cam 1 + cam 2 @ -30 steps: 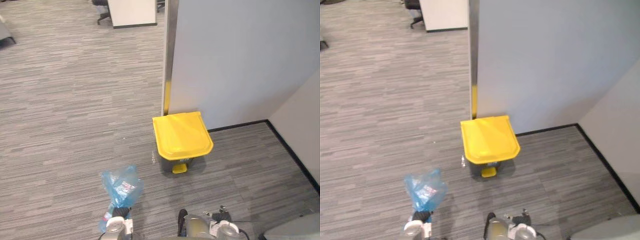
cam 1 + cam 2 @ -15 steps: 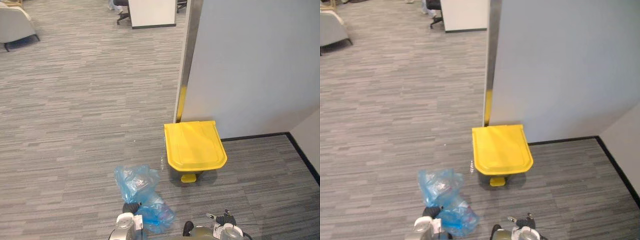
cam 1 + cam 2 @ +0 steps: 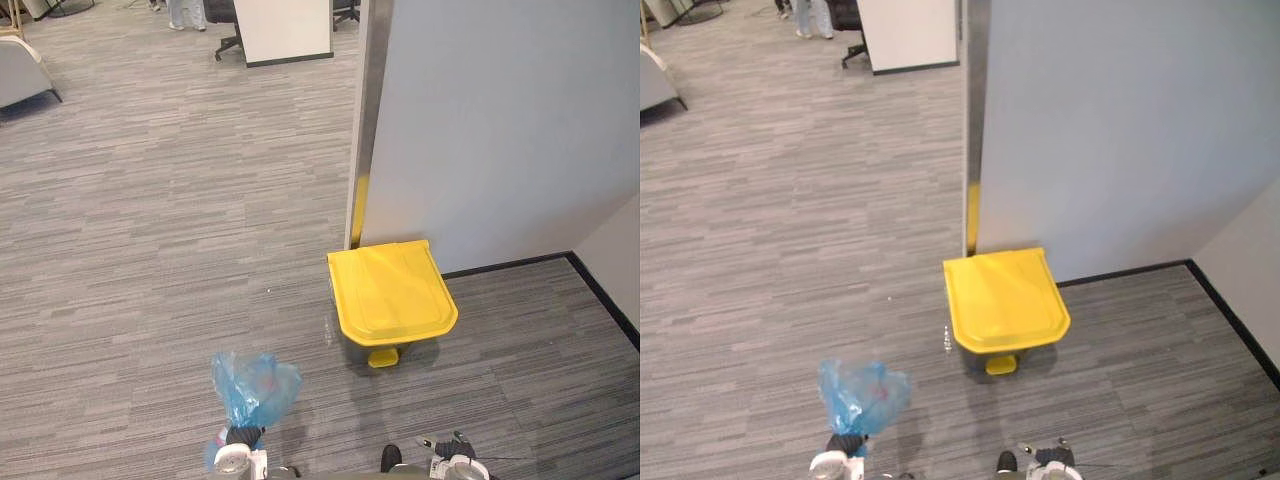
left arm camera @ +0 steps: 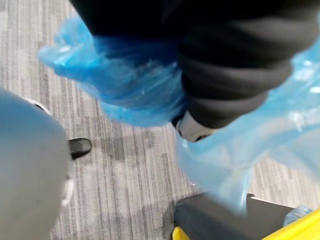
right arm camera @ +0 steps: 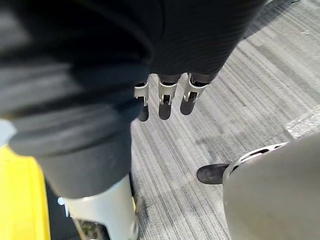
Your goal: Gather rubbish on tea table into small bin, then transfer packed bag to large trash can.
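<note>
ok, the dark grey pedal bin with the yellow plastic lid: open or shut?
Shut. The yellow lid lies flat on the dark grey bin, no gap showing; the blue plastic bag is outside it, in the left hand.

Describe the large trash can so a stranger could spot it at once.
Find the tall pale grey partition wall on the striped grey carpet. At the foot of its silver end post stands a dark pedal bin. Its closed bright yellow lid sets it apart from the crumpled blue plastic bag nearby.
</note>
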Controlling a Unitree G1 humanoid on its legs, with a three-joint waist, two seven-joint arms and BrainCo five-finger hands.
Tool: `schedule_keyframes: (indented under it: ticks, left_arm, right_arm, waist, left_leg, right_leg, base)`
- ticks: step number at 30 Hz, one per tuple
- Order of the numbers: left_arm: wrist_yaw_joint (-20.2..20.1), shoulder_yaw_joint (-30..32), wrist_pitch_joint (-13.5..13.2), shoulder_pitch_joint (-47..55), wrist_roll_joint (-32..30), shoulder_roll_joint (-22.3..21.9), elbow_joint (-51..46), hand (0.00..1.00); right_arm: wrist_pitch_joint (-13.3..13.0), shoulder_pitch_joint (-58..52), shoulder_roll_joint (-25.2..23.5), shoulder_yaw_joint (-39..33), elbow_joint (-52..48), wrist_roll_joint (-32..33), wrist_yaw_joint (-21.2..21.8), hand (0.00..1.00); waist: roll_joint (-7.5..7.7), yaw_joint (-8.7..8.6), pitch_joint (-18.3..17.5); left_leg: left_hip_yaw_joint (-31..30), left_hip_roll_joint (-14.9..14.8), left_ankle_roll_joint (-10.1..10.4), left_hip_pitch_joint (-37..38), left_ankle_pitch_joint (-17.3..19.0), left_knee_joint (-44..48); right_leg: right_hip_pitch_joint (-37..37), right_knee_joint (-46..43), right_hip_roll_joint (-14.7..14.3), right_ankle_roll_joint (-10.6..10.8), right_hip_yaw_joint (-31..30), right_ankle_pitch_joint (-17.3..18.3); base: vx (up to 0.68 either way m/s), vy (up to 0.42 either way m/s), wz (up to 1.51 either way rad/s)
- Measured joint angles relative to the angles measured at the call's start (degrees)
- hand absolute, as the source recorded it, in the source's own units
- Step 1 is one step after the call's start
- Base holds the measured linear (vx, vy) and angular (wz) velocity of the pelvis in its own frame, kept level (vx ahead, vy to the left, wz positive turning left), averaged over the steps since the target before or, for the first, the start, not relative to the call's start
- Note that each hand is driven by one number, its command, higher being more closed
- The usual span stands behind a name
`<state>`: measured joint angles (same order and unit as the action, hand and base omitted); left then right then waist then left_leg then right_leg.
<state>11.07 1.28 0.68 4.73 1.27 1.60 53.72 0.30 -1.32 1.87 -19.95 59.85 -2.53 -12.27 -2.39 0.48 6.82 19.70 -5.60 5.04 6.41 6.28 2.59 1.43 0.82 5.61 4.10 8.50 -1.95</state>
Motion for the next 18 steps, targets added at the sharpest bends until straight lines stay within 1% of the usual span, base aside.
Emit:
schedule_keyframes:
  ticks: [1,2,3,4,5,6,7,8,9,10,11,13,14,16,17,18]
  left_arm:
    - [-0.01,0.0,-0.04,-0.07,0.02,0.15,-0.06,1.0]
    - [-0.02,-0.01,-0.09,-0.42,0.04,0.56,-0.15,1.0]
    - [-0.01,0.0,-0.09,-0.86,0.04,0.65,-0.15,1.0]
    - [0.03,0.07,-0.14,-1.39,0.05,0.53,-0.37,1.0]
    - [0.03,0.13,-0.17,-1.39,0.05,0.56,-0.62,1.0]
    - [0.05,0.74,-0.17,-1.58,0.05,0.42,-1.24,1.0]
    - [0.09,1.36,-0.22,-1.8,0.05,0.4,-1.37,1.0]
    - [0.08,1.57,-0.23,-1.93,0.05,0.4,-1.35,1.0]
    - [0.08,1.69,-0.22,-2.18,0.05,0.39,-1.32,1.0]
    - [0.12,1.92,-0.21,-2.66,0.05,0.2,-1.29,1.0]
    - [0.17,2.54,-0.21,-2.99,0.05,0.01,-1.32,1.0]
    - [0.27,3.95,-0.26,-3.51,0.05,-0.27,-1.29,1.0]
    - [0.82,4.25,-0.25,-4.39,0.08,-0.74,-1.09,1.0]
    - [1.16,4.12,-0.36,-4.97,0.08,-2.69,-1.25,1.0]
    - [1.16,4.03,-0.35,-5.33,0.08,-3.37,-1.25,1.0]
    - [1.1,3.73,-0.37,-5.56,0.07,-3.73,-1.26,1.0]
  right_arm:
    - [-0.01,0.79,0.12,0.27,0.0,-0.16,-0.01,0.0]
    - [-0.02,1.33,0.12,0.83,-0.01,-0.33,0.0,0.0]
    - [-0.03,1.28,0.08,1.11,-0.11,-0.35,0.0,0.0]
    - [-0.13,1.16,-0.24,0.9,-0.68,-0.07,0.03,0.0]
    - [-0.24,1.21,-0.32,0.99,-1.0,-0.11,0.02,0.0]
    - [-0.41,1.15,-0.99,1.17,-2.83,-0.11,-0.03,0.0]
    - [-0.62,1.09,-1.23,1.22,-2.9,-0.09,-0.02,0.0]
    - [-0.62,1.12,-1.25,1.22,-2.96,-0.1,-0.02,0.0]
    - [-0.61,1.39,-1.35,1.2,-3.41,-0.11,-0.03,0.0]
    - [-0.56,1.43,-1.53,1.11,-5.1,-0.09,-0.12,0.0]
    - [-0.61,1.55,-1.7,1.12,-5.22,-0.07,-0.16,0.0]
    - [-0.32,1.44,-2.07,1.19,-5.02,-0.37,-0.26,0.0]
    - [-0.26,1.6,-2.1,0.94,-5.07,-0.33,-0.21,0.0]
    - [-0.29,2.12,-1.18,0.6,-5.55,-1.39,-0.3,0.0]
    - [-0.2,2.2,-1.22,0.14,-6.29,-1.53,-0.3,0.0]
    - [-0.04,1.93,-1.49,-0.09,-6.75,-1.59,-0.31,0.0]
  waist:
    - [0.35,0.08,0.24]
    - [1.15,0.08,0.96]
    - [1.87,-0.01,1.62]
    - [2.75,-0.08,2.67]
    - [2.99,-0.07,2.98]
    - [3.34,-0.36,3.34]
    - [4.13,-0.36,3.63]
    - [4.32,-0.18,3.71]
    - [4.45,-0.06,3.95]
    - [4.09,-0.08,5.16]
    - [4.43,0.11,5.52]
    - [6.26,0.13,5.77]
    - [5.95,0.05,6.64]
    - [3.77,0.09,6.97]
    - [3.09,0.07,6.96]
    - [3.15,0.09,6.98]
  left_leg:
    - [0.17,0.24,-0.15,0.11,0.14,-0.39]
    - [0.28,0.97,-0.59,0.76,0.42,-0.51]
    - [0.39,1.48,-0.97,1.43,0.69,-0.41]
    - [0.42,1.63,-1.74,2.62,1.96,-0.2]
    - [0.37,1.72,-1.5,2.85,2.68,0.22]
    - [0.08,1.73,-2.26,4.16,3.56,1.13]
    - [0.06,1.69,-2.6,5.54,4.22,1.55]
    - [0.05,1.48,-2.7,5.69,4.74,2.18]
    - [0.03,0.73,-2.44,5.49,6.07,4.12]
    - [0.12,-0.55,-1.63,5.51,7.78,6.43]
    - [0.02,-1.0,-0.87,5.17,9.34,8.31]
    - [-1.46,-0.39,0.7,5.75,11.73,11.05]
    - [-2.9,-1.08,2.05,6.02,13.52,12.95]
    - [-4.42,-3.45,2.62,5.86,14.26,12.59]
    - [-5.76,-4.13,2.17,5.89,14.5,12.54]
    - [-6.74,-4.38,2.15,6.18,14.47,12.61]
  right_leg:
    - [-2.81,-4.52,0.33,-0.05,-1.25,1.8]
    - [-5.24,-10.34,1.35,0.14,-2.08,4.31]
    - [-6.46,-14.24,2.02,0.26,-2.64,5.76]
    - [-8.84,-21.97,3.02,0.17,-3.12,7.07]
    - [-10.17,-25.14,3.49,0.2,-3.03,7.13]
    - [-14.48,-33.59,4.73,-0.03,-3.06,7.74]
    - [-15.87,-35.89,5.27,-0.02,-2.34,9.09]
    - [-16.73,-35.92,5.29,-0.2,-2.05,9.31]
    - [-19.09,-33.17,5.26,-0.47,-0.92,8.76]
    - [-20.52,-23.24,4.53,-0.02,-0.02,5.1]
    - [-20.36,-15.74,4.21,0.57,-0.09,4.07]
    - [-19.98,-16.24,5.09,0.76,-0.32,6.4]
    - [-20.03,-18.27,4.15,1.56,-2.01,2.8]
    - [-21.27,-21.4,1.86,1.53,-2.01,2.8]
    - [-21.52,-22.99,1.32,1.18,-1.57,3.02]
    - [-21.41,-24.92,1.31,0.26,-0.83,3.64]
  base:
    - [-0.08,0.016,-0.41]
    - [-0.1,0.033,-0.35]
    - [-0.14,0.025,-0.2]
    - [-0.15,0.013,-0.1]
    - [-0.13,0.005,-0.04]
    - [-0.04,0.013,-0.01]
    - [0.0,0.0,0.0]
    - [0.06,-0.009,-0.05]
    - [0.12,-0.041,-0.02]
    - [0.16,-0.072,0.08]
    - [0.32,-0.183,0.22]
    - [0.35,-0.254,0.37]
    - [0.28,-0.203,0.39]
    - [0.34,-0.21,0.39]
    - [0.36,-0.211,0.42]
    - [0.26,-0.15,0.39]
